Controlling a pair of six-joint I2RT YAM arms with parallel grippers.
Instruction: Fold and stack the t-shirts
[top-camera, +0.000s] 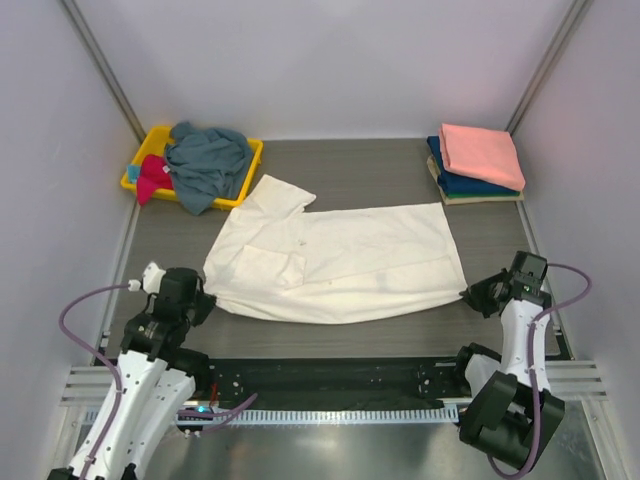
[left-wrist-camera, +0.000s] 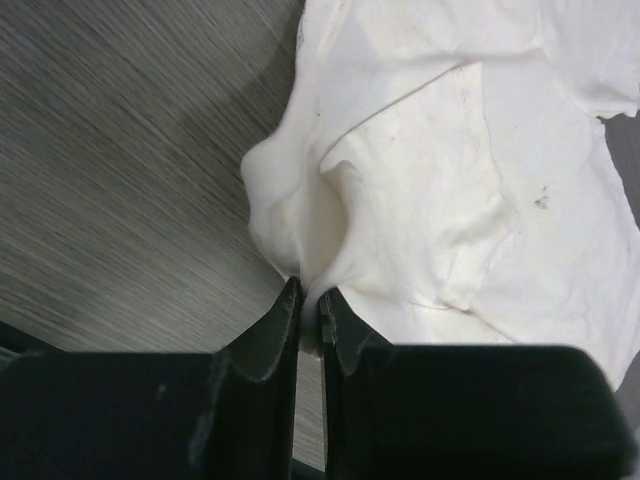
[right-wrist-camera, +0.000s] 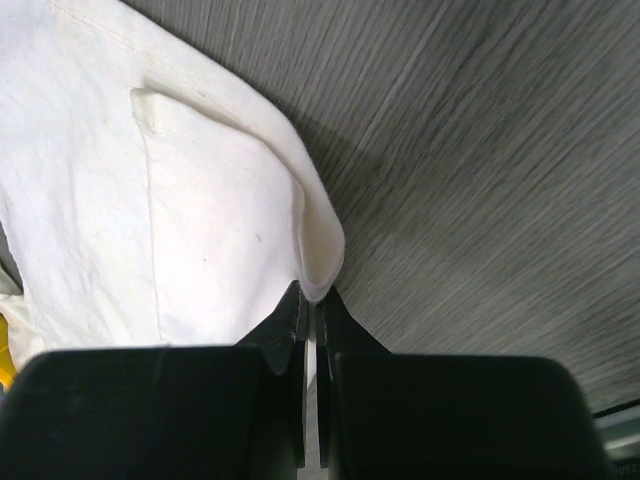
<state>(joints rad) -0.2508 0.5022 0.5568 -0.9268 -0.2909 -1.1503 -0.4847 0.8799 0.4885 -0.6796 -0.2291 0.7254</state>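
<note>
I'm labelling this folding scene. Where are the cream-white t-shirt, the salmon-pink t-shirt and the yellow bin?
cream-white t-shirt (top-camera: 350, 262): top external view, middle of the spread cloth.
salmon-pink t-shirt (top-camera: 482, 155): top external view, folded upper face.
yellow bin (top-camera: 157, 133): top external view, far left rim corner.

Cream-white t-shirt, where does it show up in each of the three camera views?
Top external: the cream-white t-shirt lies spread across the middle of the table.
Left wrist: upper right, its edge pinched in the left gripper.
Right wrist: left side, its edge pinched in the right gripper.
Shared landmark: the table's grey wood grain.
</note>
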